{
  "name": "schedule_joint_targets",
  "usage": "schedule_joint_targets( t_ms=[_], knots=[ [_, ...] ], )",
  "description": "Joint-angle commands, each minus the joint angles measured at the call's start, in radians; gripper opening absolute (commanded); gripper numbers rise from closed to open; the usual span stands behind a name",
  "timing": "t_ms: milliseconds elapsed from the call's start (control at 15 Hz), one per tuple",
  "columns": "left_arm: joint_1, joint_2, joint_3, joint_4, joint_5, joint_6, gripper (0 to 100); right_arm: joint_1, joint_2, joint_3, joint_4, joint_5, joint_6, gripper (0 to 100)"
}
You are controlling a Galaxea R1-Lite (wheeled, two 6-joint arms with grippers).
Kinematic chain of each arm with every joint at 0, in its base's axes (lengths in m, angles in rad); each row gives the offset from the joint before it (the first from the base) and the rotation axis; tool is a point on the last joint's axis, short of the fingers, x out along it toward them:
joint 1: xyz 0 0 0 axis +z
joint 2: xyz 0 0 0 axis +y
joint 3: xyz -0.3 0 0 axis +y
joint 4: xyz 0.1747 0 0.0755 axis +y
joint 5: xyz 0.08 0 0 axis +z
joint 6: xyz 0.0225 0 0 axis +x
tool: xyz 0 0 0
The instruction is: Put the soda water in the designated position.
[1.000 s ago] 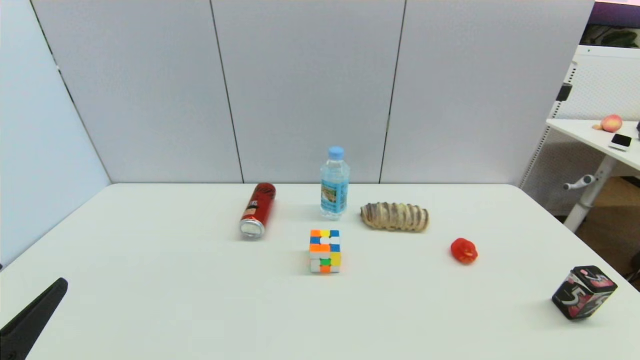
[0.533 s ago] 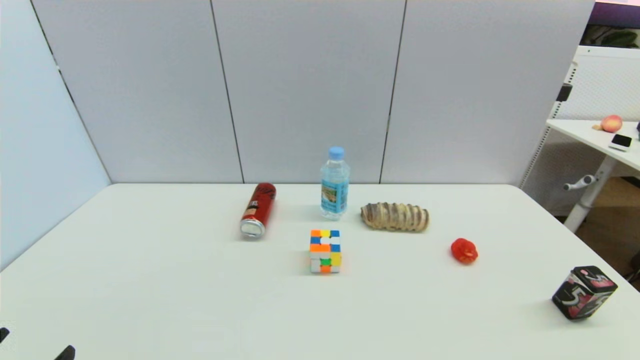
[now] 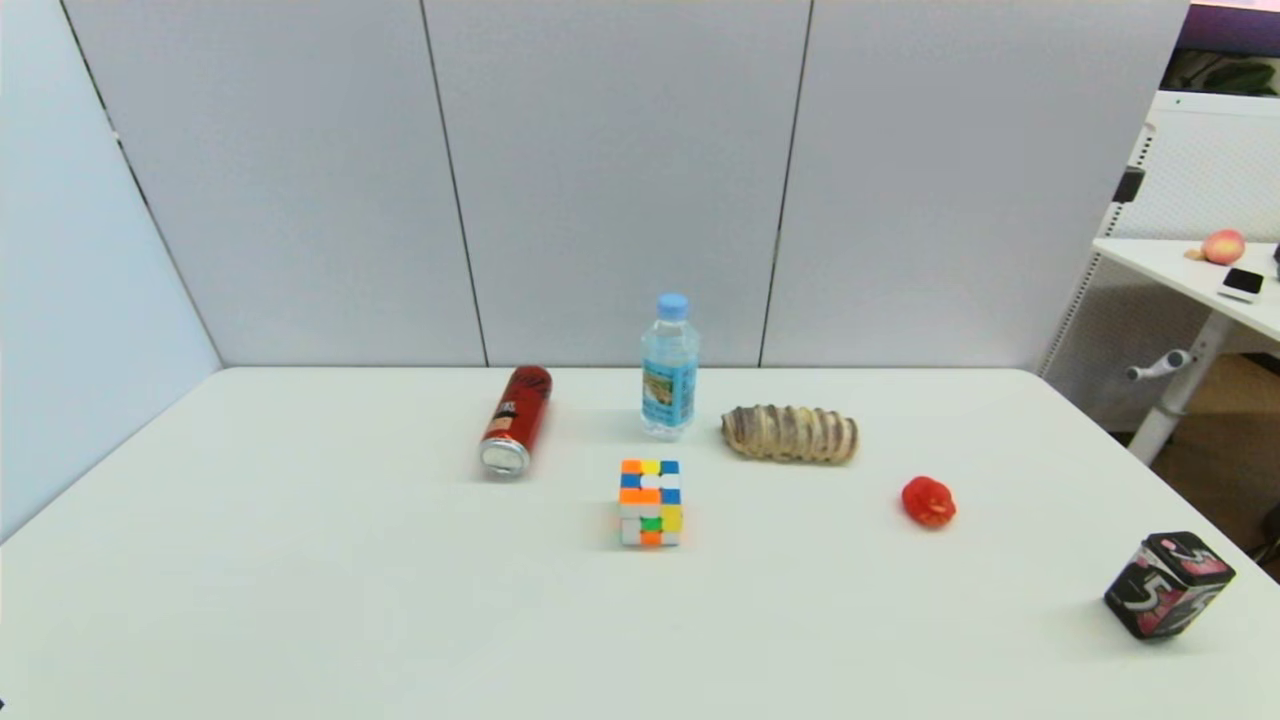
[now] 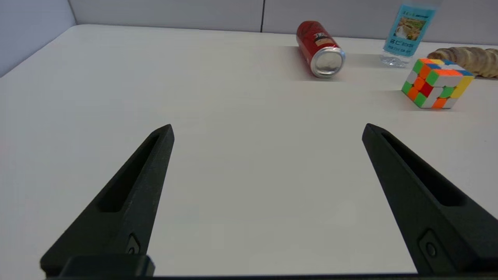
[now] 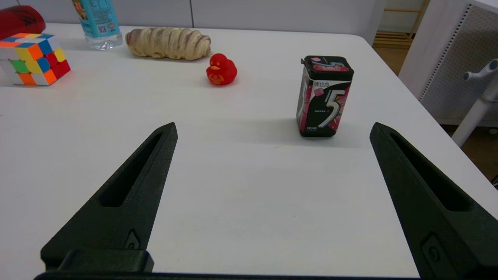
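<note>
one soda water stands upright toward the far side of the white tabletop, its light blue cap on top and its blue label facing the robot. it is held by nothing. one red can lies on its side to the left of the bottle, its silver end toward the robot. one ridged bread roll lies just to the right of the bottle, apart from it. one colourful puzzle cube sits in front of the bottle, nearer the robot. one small red duck toy rests to the right of the roll, and one black-and-pink tin stands upright near the tabletop's right edge, well apart from the rest.

both arms are out of the head view. the left gripper hangs low over bare tabletop on the near left side, fingers spread wide and grasping nothing, with the can, bottle and cube far ahead of it. the right gripper hangs over the near right side, fingers likewise spread wide and empty, with the tin just ahead between the fingertips and the duck beyond.
</note>
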Motion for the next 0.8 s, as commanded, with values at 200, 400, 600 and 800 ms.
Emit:
schedule_joint_targets(
  t_ms=[200, 400, 600, 800],
  knots=[
    [0.013, -0.178, 0.0, 0.099, 0.112, -0.094, 100, -0.001, 0.001, 0.0, 0.0, 0.0, 0.0, 100],
    [0.013, -0.179, 0.0, 0.107, 0.115, -0.111, 100, -0.001, 0.001, 0.0, 0.0, 0.0, 0.0, 100],
    [0.015, -0.179, 0.0, 0.107, 0.119, -0.057, 100, -0.001, 0.001, 0.0, 0.0, 0.0, 0.0, 100],
    [0.013, -0.179, 0.0, 0.107, 0.115, 0.109, 100, -0.001, 0.001, 0.0, 0.0, 0.0, 0.0, 100]
  ],
)
